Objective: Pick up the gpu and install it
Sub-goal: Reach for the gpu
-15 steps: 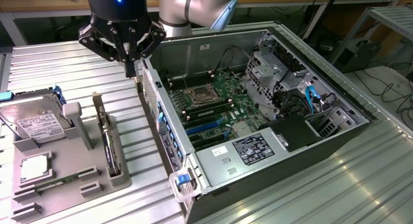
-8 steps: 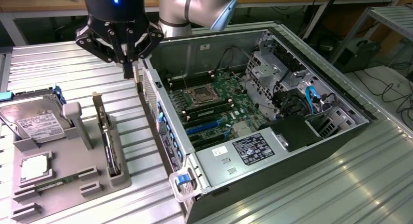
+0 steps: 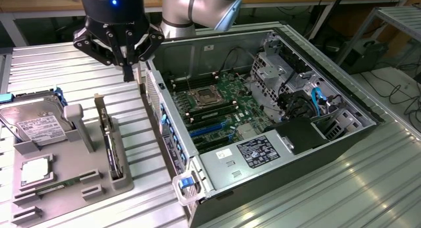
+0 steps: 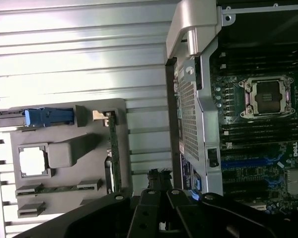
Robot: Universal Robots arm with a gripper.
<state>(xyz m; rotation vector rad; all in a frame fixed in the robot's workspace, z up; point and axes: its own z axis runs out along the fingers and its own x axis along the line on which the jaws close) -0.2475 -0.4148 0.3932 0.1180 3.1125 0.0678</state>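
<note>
Ribbed metal table point(image 3: 39, 60), workshop benches and cables behind. An open computer case point(image 3: 329, 60) lies on its side, motherboard up. Beside the case's rear panel sits a grey parts tray point(image 3: 72, 161).

The gpu point(image 3: 108, 139) stands on edge in a tray slot, on the tray side nearest the case, bracket end away from the camera. It is untouched and not yet picked. A hard drive point(image 3: 33, 122), a CPU point(image 3: 36, 171) and a memory stick point(image 3: 59, 186) sit farther from the case.

The claw point(image 3: 129, 73) has its fingers pressed together and is empty. It hovers over the table just outside the case's rear corner, near the gpu's bracket end but not over it.

Risks, as judgement:
- A closed claw going down would hit the card's top edge instead of straddling it.
- The card is thin and tall, so an off-centre pinch could tilt or jam it in the slot.
- The case wall is close, so a sideways swing could clip the rear panel.
- The blue expansion slots point(image 3: 210, 127) are narrow, so a skewed card may not seat.
</note>
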